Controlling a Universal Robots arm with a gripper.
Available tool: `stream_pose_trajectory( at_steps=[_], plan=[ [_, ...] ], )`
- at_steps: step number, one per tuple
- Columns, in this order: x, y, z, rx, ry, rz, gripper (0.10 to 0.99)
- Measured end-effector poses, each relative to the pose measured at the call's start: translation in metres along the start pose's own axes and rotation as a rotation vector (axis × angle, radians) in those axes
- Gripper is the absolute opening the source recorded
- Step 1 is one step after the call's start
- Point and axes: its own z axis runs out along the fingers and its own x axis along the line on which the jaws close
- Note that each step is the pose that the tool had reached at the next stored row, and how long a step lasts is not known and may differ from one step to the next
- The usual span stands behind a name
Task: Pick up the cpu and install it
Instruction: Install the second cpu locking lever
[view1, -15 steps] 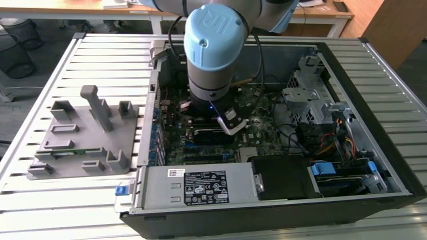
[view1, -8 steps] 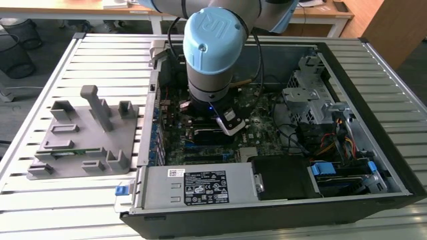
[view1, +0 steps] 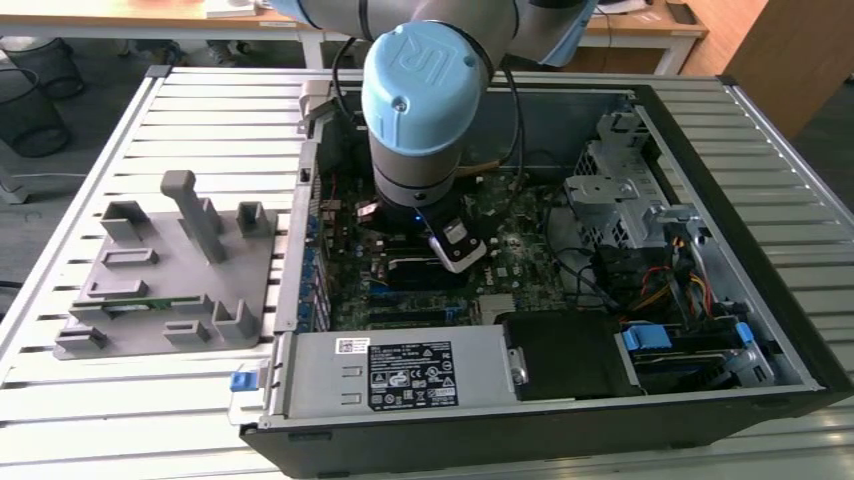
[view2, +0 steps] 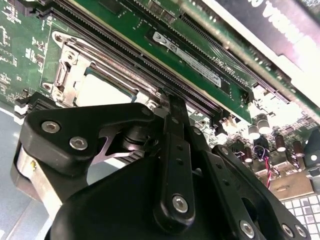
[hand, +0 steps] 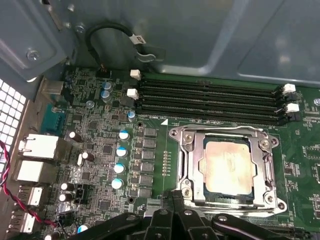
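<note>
Sitting flat inside the metal frame of the socket on the motherboard, the cpu looks already placed, its silvery top showing in the first wrist view and a pale corner of it in the second wrist view. The pincer hangs just beside the near edge of the socket, its fingers drawn together with nothing between them (so it carries no chip). In the exterior view the arm stands over the middle of the open computer case, which rests on the slatted desk. I judge the pick and the seating done; whether the frame is latched down I cannot tell.
</note>
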Motion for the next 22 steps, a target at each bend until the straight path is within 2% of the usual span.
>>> stream_pose_trajectory(
  at_steps=[5, 11, 15, 18, 22],
  plan=[
    [0.0002, 0.0002, -0.0005, -0.002, -0.0003, 0.0, 0.106],
    [-0.0001, 0.0038, -0.0099, -0.002, -0.0003, 0.0, 0.106],
    [-0.0002, 0.0042, -0.0109, -0.003, -0.0012, 0.0, 0.106],
    [-0.0002, 0.0047, -0.0129, -0.012, -0.0041, -0.001, 0.106],
    [-0.0003, 0.0061, -0.017, -0.018, -0.0045, -0.001, 0.106]
  ],
)
